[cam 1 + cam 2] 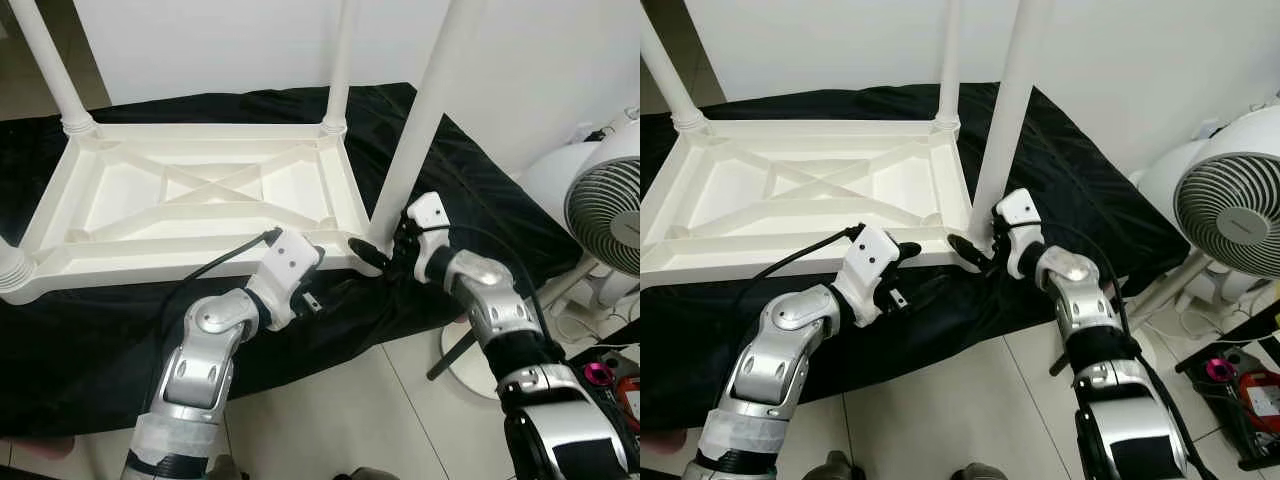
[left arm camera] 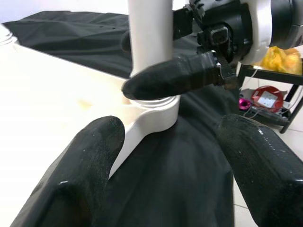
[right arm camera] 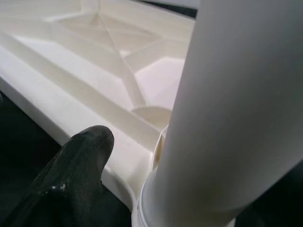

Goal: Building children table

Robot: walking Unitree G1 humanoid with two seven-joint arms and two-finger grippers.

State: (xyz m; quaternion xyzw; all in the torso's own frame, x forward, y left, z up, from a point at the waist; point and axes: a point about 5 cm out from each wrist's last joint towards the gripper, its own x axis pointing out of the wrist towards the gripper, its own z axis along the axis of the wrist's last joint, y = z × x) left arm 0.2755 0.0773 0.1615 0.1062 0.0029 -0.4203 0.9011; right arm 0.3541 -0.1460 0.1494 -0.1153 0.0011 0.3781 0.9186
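Two silver arms reach forward from the near edge: the left gripper [image 1: 312, 303], its two black fingers [image 2: 85, 170] spread apart and holding nothing, hovers over the black cloth [image 1: 100, 340] just beside the near right corner of the upside-down white plastic children's table top [image 1: 180, 200]. At that corner the right gripper [image 1: 385, 255] is open around the base of the white tubular table leg [image 1: 420, 120], one finger [image 2: 175, 75] reaching across it where it stands upright in its corner socket. Three more white legs [image 1: 340, 60] stand at the other corners, a white floor fan [image 1: 610, 200] stands to the right, and the cloth hangs to a pale tiled floor [image 1: 340, 410].
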